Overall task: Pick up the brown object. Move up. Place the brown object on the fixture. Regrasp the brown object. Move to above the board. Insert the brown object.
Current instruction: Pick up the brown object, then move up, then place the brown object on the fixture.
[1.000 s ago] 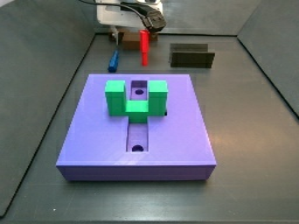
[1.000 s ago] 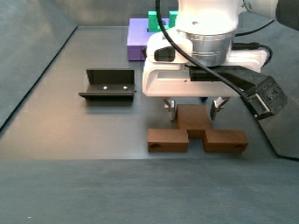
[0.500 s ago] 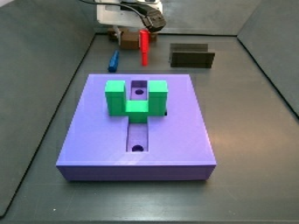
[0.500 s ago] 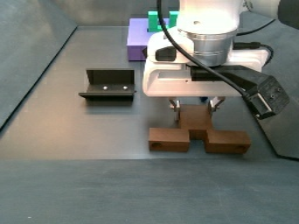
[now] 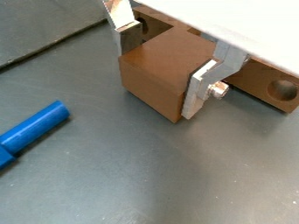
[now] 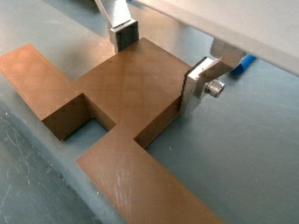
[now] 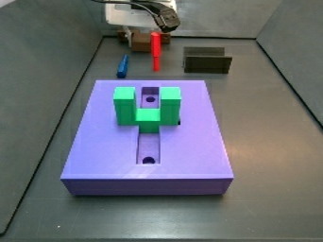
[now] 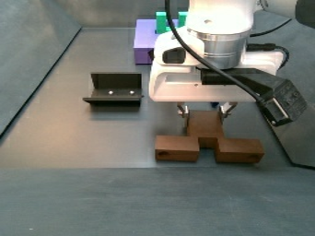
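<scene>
My jaws (image 6: 158,61) are closed on the middle block of the brown object (image 6: 122,96), which lies flat on the floor. It looks stiff and light with smooth faces, so I judge this middle block is the best place to hold.

Setting: robotics laboratory test cell. Evidence: a bare grey floor (image 7: 271,189) enclosed by plain grey walls (image 8: 37,64); a white robot arm (image 8: 222,37) with exposed black cabling, its tool (image 8: 204,114) held low over the floor; a dark fixture (image 8: 113,90) on a base plate; moulded assembly parts, notably a purple-blue board (image 7: 147,142) carrying a green block (image 7: 143,106).
</scene>
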Motion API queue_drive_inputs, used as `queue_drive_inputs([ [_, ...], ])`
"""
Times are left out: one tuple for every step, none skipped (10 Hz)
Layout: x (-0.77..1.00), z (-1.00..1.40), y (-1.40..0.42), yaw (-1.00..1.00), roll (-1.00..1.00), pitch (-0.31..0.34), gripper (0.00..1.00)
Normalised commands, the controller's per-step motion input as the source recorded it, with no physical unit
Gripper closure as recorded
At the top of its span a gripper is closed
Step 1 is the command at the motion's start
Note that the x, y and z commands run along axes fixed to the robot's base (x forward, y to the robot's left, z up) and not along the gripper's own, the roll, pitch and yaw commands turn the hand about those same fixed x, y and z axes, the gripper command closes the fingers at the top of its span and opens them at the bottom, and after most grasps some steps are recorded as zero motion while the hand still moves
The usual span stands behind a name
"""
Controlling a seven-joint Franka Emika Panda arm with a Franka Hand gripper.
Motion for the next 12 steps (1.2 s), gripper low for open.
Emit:
queue_drive_inputs([
  [0.0, 0.0, 0.0, 0.0, 0.0, 0.0, 1.0],
  [0.0, 0.0, 0.0, 0.0, 0.0, 0.0, 1.0],
  [0.0, 0.0, 0.0, 0.0, 0.0, 0.0, 1.0],
  [0.0, 0.0, 0.0, 0.0, 0.0, 0.0, 1.0],
  [0.0, 0.0, 0.0, 0.0, 0.0, 0.0, 1.0],
  [0.0, 0.0, 0.0, 0.0, 0.0, 0.0, 1.0],
  [0.0, 0.83, 0.0, 0.0, 0.0, 0.0, 1.0],
  [-0.05, 0.82, 0.05, 0.02, 0.0, 0.024, 1.0],
  [-0.09, 0.66, 0.03, 0.01, 0.01, 0.063, 1.0],
  [-0.07, 0.48, 0.01, 0.0, 0.04, 0.065, 1.0],
  [0.0, 0.0, 0.0, 0.0, -0.01, 0.0, 1.0],
  [0.15, 0.41, 0.0, 0.0, -0.61, 0.0, 1.0],
])
